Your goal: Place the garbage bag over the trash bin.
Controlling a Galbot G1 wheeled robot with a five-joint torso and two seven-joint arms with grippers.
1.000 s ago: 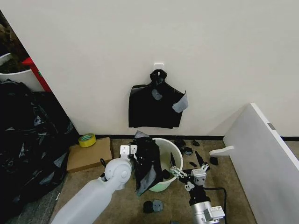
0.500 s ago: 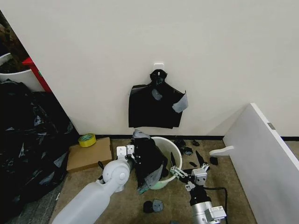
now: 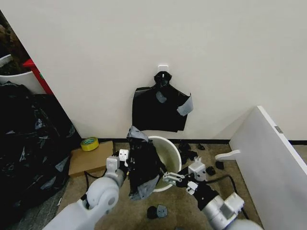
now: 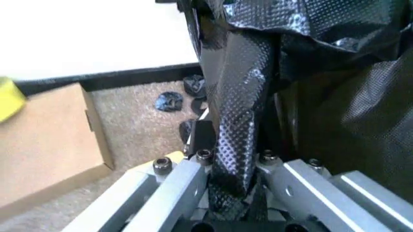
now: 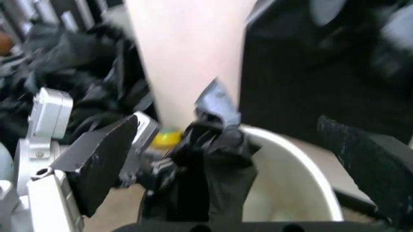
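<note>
Soft, even light filled the room, and the plain cream wall (image 3: 216, 43) stood bright without glare. Only faint shadows lay under the flat square black bundle (image 3: 159, 109) hanging there. The crinkled glossy black garbage bag (image 4: 242, 121) caught small white glints close up. The right wrist view was smeared with blur, the round white plastic bin (image 5: 303, 174) soft-edged and overbright.

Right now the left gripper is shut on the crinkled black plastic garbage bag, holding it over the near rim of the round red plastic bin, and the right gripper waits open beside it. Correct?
Not quite: the trash bin is white, not red, as the head view shows. The rest holds: the left gripper is shut on the garbage bag, and the right gripper is open.
</note>
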